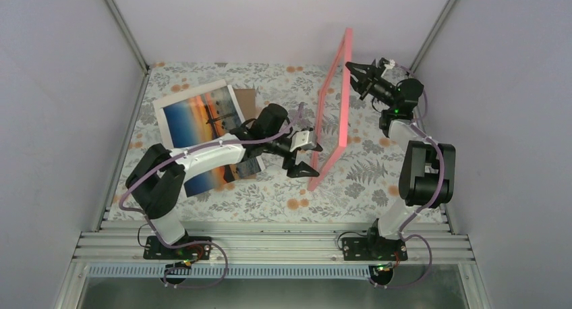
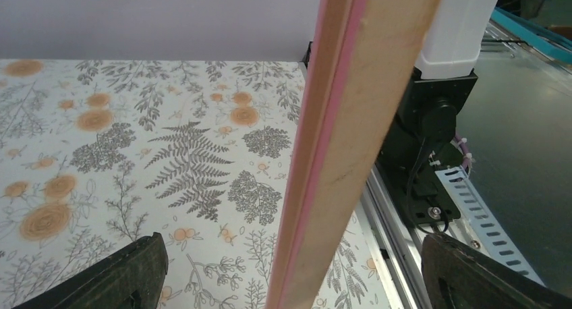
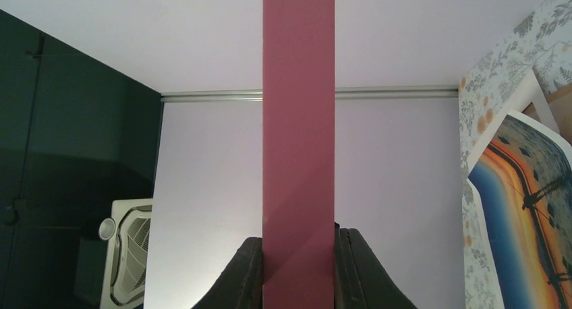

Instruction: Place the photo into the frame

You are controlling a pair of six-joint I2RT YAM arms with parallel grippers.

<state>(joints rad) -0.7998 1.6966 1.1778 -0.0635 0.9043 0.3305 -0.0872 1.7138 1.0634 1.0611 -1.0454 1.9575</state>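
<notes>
1. Nearest the bases, I found the left hand (image 1: pixel 302 166) at the near lower corner of the frame (image 1: pixel 347 100). Its fingers (image 2: pixel 128 275) stood wide, one on each side of the frame's bar with a clear gap on both sides. It held nothing.

2. The frame was held on edge, not flat on the desk (image 1: pixel 270 201). Its long axis ran from that near corner away and upward toward the back wall. The near corner hung in the air, well above the desk.

3. The photo (image 1: pixel 199 117) lay flat and picture-up on the desk, well apart from the frame and to its left. It lay partly beneath the left arm, and a brown cardboard board (image 1: pixel 247 95) showed past its far edge.

4. At the far upper bar, the right hand (image 1: pixel 353 71) was clamped on the frame, one finger pressed against each face of the bar. This hand alone carried the frame.

5. Judgement: the coming move turned on the frame's plane standing upright while the photo lay flat to its left. The left hand was nearer to both the photo and the frame's free corner. I therefore judged it the hand to steady or lower that corner before the photo could be seated.
</notes>
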